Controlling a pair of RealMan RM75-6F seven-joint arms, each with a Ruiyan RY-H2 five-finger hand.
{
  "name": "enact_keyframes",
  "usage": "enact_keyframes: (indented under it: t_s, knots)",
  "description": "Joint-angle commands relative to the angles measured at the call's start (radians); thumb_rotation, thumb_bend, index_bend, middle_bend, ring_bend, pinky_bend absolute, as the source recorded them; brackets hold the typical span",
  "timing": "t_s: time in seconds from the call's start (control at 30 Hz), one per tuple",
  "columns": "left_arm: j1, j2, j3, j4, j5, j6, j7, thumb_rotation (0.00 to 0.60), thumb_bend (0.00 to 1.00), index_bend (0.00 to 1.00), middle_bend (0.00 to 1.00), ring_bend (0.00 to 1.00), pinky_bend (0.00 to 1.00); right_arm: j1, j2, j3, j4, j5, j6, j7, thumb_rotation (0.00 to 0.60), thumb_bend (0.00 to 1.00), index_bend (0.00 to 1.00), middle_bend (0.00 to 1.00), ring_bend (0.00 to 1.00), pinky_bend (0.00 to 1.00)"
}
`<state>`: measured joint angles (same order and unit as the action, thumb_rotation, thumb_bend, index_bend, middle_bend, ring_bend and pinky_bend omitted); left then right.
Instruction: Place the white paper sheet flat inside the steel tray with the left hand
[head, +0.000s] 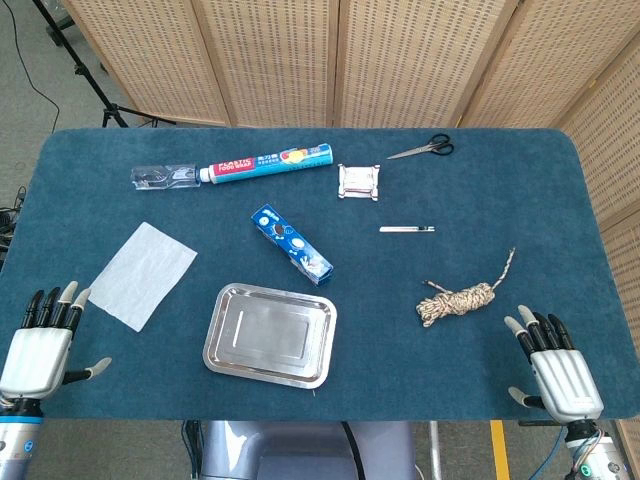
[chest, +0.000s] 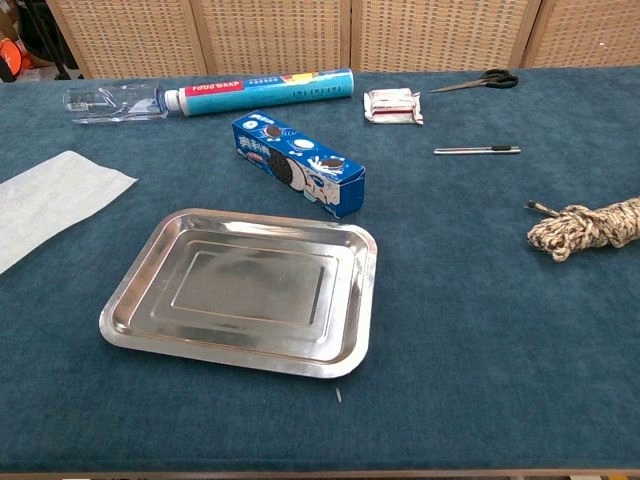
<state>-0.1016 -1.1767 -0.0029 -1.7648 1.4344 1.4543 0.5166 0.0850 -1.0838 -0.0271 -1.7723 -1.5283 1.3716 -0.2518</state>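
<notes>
Hands, left hand (head: 38, 350), right hand (head: 557, 368), head view only, tray (chest: 130, 292) close in chest view

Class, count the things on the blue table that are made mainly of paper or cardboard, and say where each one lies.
2. The white paper sheet lies flat left of the steel tray; the blue biscuit box lies just behind the tray. Other items' materials are unclear.

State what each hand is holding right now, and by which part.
Nothing is held. The left hand and right hand both hover open above the table's near edge; the paper lies untouched beside the tray.
</notes>
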Motion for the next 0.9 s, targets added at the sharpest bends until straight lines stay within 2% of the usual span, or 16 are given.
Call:
enact_keyframes:
  t_s: [0.03,0.4,0.77,0.87,0.9]
  knots:
    - [-0.002,-0.001,0.000,0.004,-0.006,-0.006,-0.003,0.342,0.02,0.00,0.00,0.00,0.00,0.002,-0.003,0.001,0.001,0.006,-0.005,-0.005,0.600,0.00,0.10,0.00,0.00,0.00]
    - [0.001,-0.008,0.004,0.003,0.008,0.002,0.010,0.342,0.02,0.00,0.00,0.00,0.00,0.002,-0.001,0.000,0.003,0.002,-0.003,0.001,0.600,0.00,0.10,0.00,0.00,0.00]
    - [-0.020,-0.033,0.003,0.038,-0.028,-0.050,0.037,0.347,0.02,0.00,0.00,0.00,0.00,-0.002,0.005,-0.001,-0.002,-0.005,0.008,0.008,0.600,0.00,0.10,0.00,0.00,0.00]
    - [-0.025,-0.038,0.001,0.055,-0.038,-0.066,0.028,0.372,0.02,0.00,0.00,0.00,0.00,-0.002,0.006,0.000,-0.002,-0.004,0.009,0.009,0.600,0.00,0.10,0.00,0.00,0.00]
    - [-0.027,-0.038,0.000,0.060,-0.046,-0.074,0.025,0.399,0.04,0.00,0.00,0.00,0.00,-0.003,0.006,0.000,-0.002,-0.004,0.009,0.010,0.600,0.00,0.10,0.00,0.00,0.00]
